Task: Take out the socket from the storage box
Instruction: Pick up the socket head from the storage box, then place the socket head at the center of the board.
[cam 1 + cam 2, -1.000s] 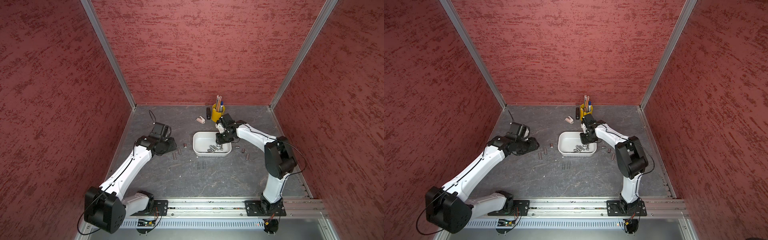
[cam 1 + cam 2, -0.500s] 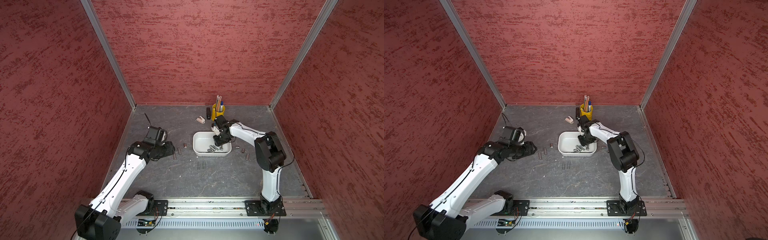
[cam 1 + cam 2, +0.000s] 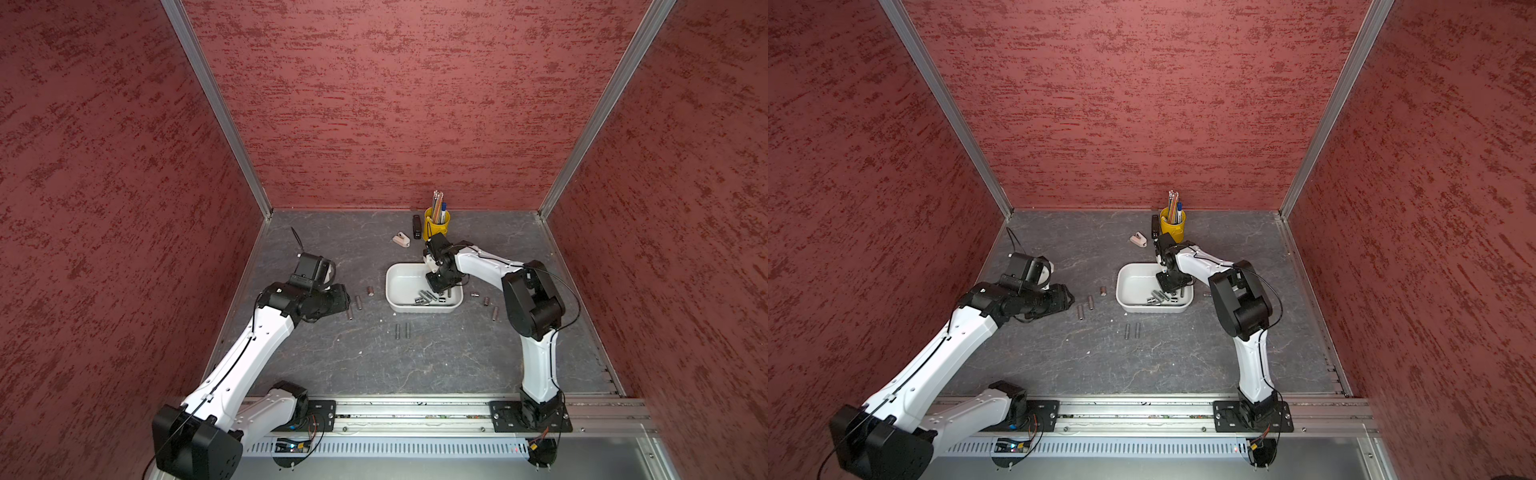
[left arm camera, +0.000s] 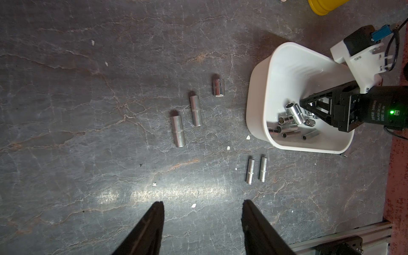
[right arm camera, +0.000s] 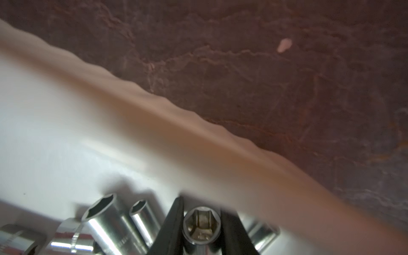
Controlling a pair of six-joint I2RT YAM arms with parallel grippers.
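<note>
Top views overlook everything from high; 2 wrist views share the storage box [image 4: 291, 70].

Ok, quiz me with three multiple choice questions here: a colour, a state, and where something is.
1. The pen cup is: A blue, B yellow, C white.
2. The left hand is: A shut tight, B gripping the pen cup, C open and empty.
3. The right hand is: A above the pen cup, B inside the storage box, C beside the left hand.
Answers: B, its wall shows yellow in both top views; C, its fingers stand wide apart with nothing between; B, its fingers reach down into the box around a socket.
</note>
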